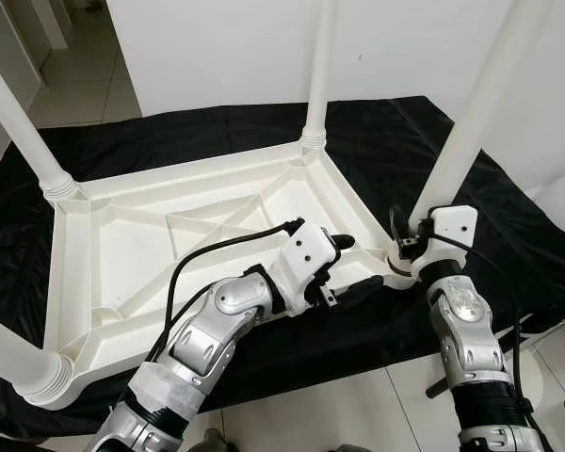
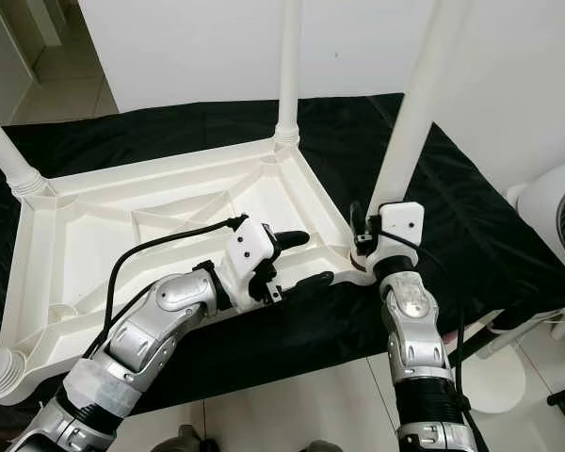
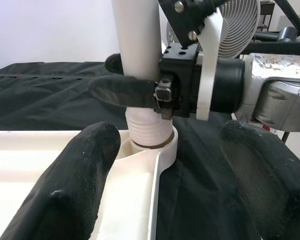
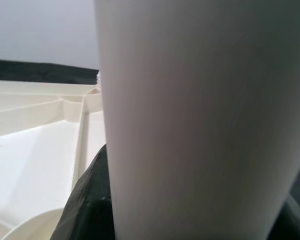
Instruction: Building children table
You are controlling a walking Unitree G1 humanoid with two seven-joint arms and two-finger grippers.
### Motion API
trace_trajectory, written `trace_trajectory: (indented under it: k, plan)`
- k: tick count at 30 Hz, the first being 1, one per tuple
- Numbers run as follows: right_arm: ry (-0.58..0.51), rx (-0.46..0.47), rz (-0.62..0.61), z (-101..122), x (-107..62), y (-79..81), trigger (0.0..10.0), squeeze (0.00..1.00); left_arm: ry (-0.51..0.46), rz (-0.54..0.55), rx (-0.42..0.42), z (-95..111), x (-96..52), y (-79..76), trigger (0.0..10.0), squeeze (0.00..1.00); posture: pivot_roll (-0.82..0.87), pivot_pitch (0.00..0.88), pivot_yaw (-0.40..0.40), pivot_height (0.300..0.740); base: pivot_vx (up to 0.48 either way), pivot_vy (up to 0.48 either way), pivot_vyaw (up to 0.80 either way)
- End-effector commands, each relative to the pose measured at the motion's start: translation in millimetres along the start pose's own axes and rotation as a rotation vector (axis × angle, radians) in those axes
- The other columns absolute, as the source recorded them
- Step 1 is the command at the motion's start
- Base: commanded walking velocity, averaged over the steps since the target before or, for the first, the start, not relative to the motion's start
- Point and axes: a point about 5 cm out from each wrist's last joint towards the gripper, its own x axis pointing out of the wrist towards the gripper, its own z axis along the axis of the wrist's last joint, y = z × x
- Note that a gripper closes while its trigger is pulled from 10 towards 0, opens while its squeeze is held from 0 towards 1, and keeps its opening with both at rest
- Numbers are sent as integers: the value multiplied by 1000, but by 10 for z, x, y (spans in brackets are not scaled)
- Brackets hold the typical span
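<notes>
Left pincer point(image 2: 301, 256): fingers spread wide, holding nothing, beside the near corner socket.
Right pincer point(image 3: 132, 80): clamped on the white plastic leg point(image 1: 471, 122) just above its threaded base.
Upturned white plastic tabletop point(image 1: 132, 245): lay on black cloth point(image 1: 217, 132).
Progress: four legs stood in corners; the gripped leg's thread still showed, likely the final tightening.

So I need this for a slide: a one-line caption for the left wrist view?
Right claw grips the leg above its corner socket on the tabletop; open left claw waits nearby.
</notes>
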Motion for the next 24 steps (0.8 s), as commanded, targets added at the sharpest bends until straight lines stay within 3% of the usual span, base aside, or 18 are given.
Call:
trace_trajectory:
  k: [1,17,24]
  plan:
    - [82,4,46,-169,-65,85,10000,0,8,-43,14,9,-8,-19,10000,0,-4,9,30,740,0,0,0]
    - [98,-64,138,-302,-310,95,10000,0,8,-33,16,31,-4,5,10000,0,-5,38,43,740,0,0,0]
    - [94,-18,141,-331,-333,61,10000,0,5,-37,20,48,11,17,10000,0,-4,38,49,740,0,0,0]
